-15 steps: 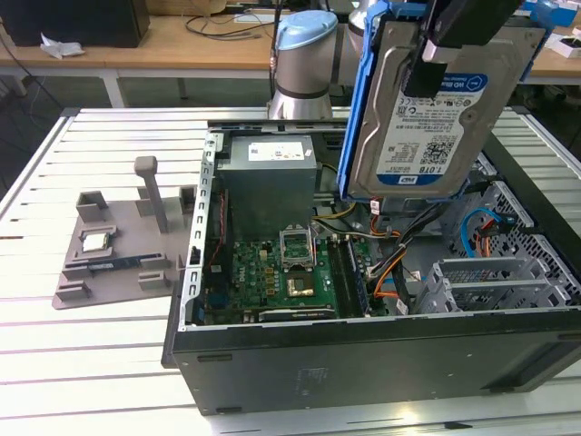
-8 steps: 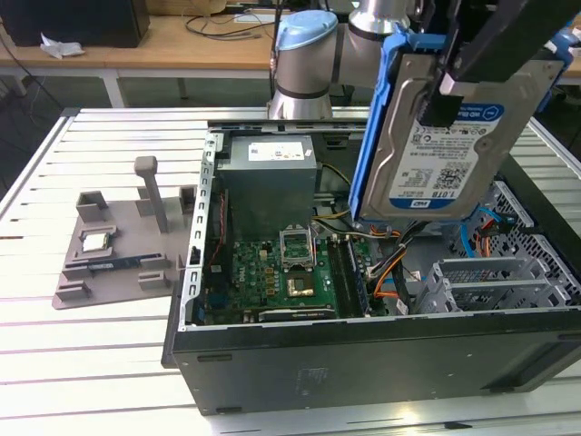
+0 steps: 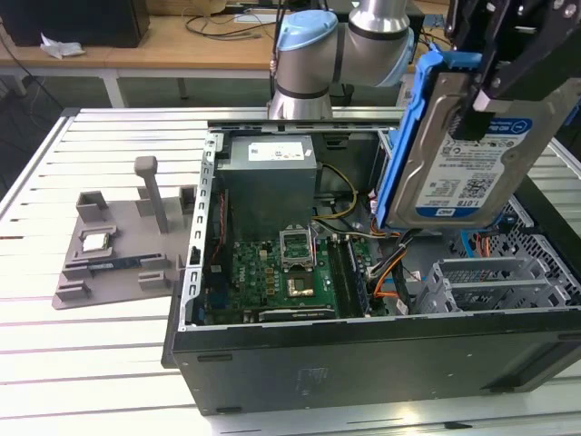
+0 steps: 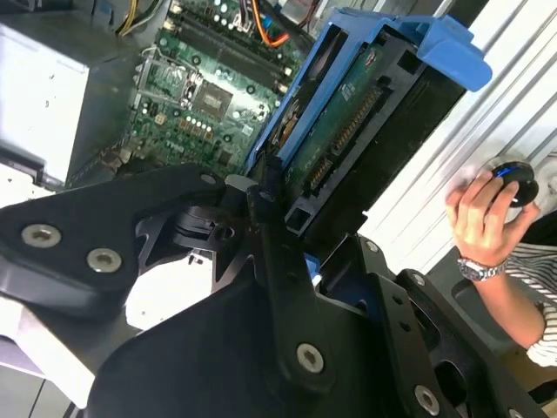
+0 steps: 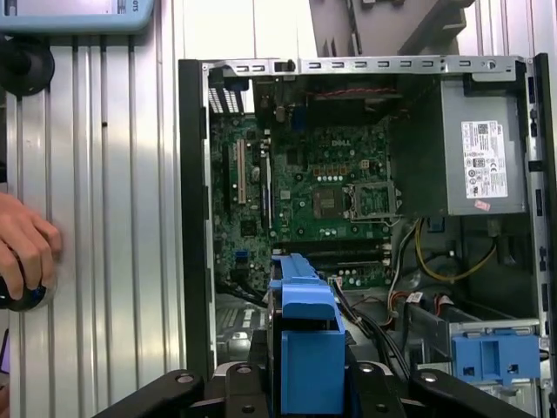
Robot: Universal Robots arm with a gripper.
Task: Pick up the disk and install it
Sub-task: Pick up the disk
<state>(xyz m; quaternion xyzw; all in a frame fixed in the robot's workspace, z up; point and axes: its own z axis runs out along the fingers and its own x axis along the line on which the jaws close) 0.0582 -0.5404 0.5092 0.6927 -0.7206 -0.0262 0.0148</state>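
Note:
The disk (image 3: 463,154), a silver drive with a blue-and-white label in a blue bracket, hangs tilted in the air over the exterior view's right side of the open computer case (image 3: 363,341). My black gripper (image 3: 481,100) is shut on its upper edge. In the second wrist view the disk (image 4: 348,131) shows its underside and connector edge, clamped at the gripper (image 4: 278,209). The first wrist view looks down past the blue bracket of the disk (image 5: 300,348), held in the gripper (image 5: 300,383), into the case.
Inside the case lie the green motherboard (image 3: 272,272), the grey power supply (image 3: 272,182), loose cables and a grey drive cage (image 3: 495,282) with a blue latch (image 5: 496,361). A grey fixture holding a CPU chip (image 3: 100,241) sits beside the case. A person's hand (image 4: 479,218) rests nearby.

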